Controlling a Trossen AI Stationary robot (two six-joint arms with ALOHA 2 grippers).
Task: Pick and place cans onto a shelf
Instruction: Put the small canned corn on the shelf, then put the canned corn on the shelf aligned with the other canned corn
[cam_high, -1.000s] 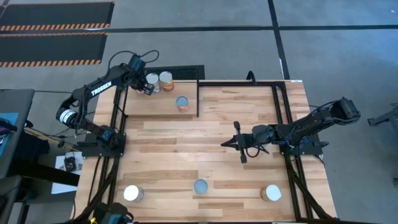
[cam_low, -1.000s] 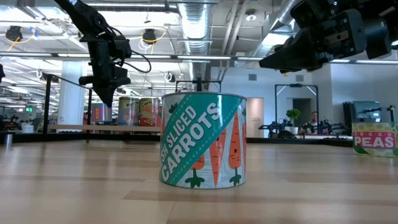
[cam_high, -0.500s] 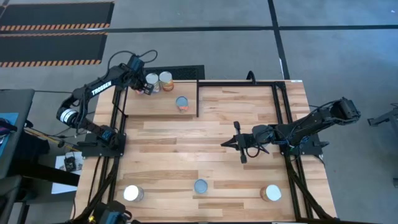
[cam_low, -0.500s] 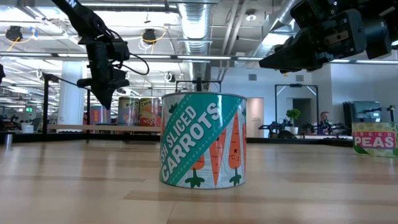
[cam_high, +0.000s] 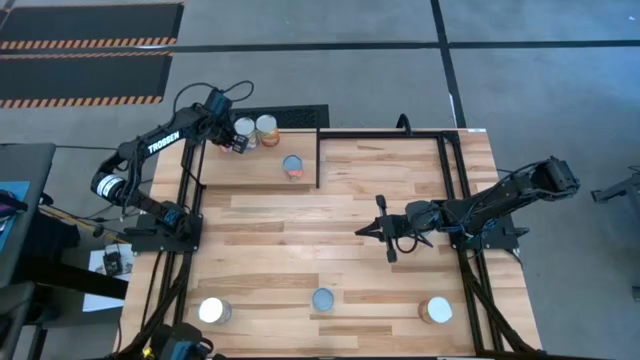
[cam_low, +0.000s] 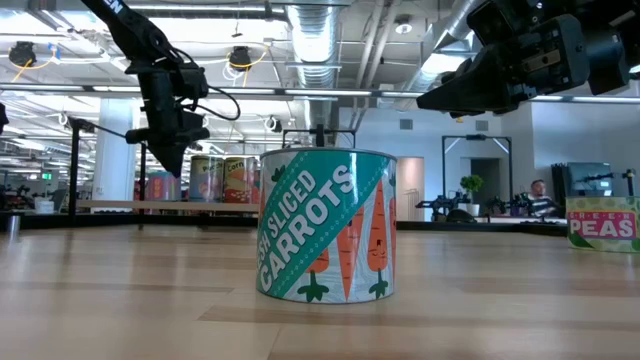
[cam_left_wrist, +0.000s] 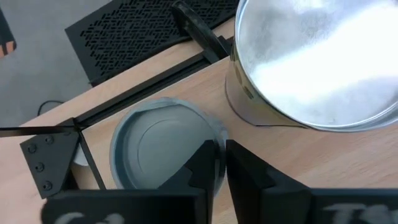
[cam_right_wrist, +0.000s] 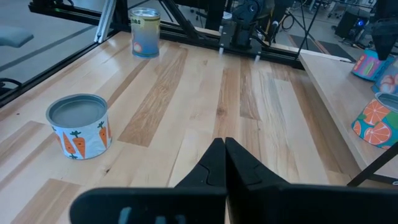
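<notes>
Three cans sit on the shelf (cam_high: 255, 160) at your table's far left corner: a white-topped can (cam_high: 245, 129), a second can (cam_high: 267, 127) touching it on its right, and a blue-grey-topped can (cam_high: 293, 166) a little nearer the table's middle, with orange fruit on its label in the right wrist view (cam_right_wrist: 375, 121). Your left gripper (cam_high: 232, 142) hangs over the shelf just beside the white-topped can. In the left wrist view its fingers (cam_left_wrist: 208, 163) are pressed together with only a thin slit between them and nothing caught there; below them you see a grey can top (cam_left_wrist: 163, 143) and a large silvery can top (cam_left_wrist: 317, 59) close alongside.

Your right gripper (cam_high: 372, 230) hovers above the table (cam_high: 350, 270) near its middle, well apart from every can. Its fingers (cam_right_wrist: 221, 158) meet at the tips and hold nothing.

Three more cans stand along the near edge. You have a white-topped one (cam_high: 214, 311) at the left, the carrots can (cam_high: 323, 300) in the middle, and an orange-sided one (cam_high: 436, 311) at the right. The carrots can (cam_low: 326, 223) stands upright in the middle of the low view, and a peas can (cam_low: 603, 222) shows at that picture's right edge.
</notes>
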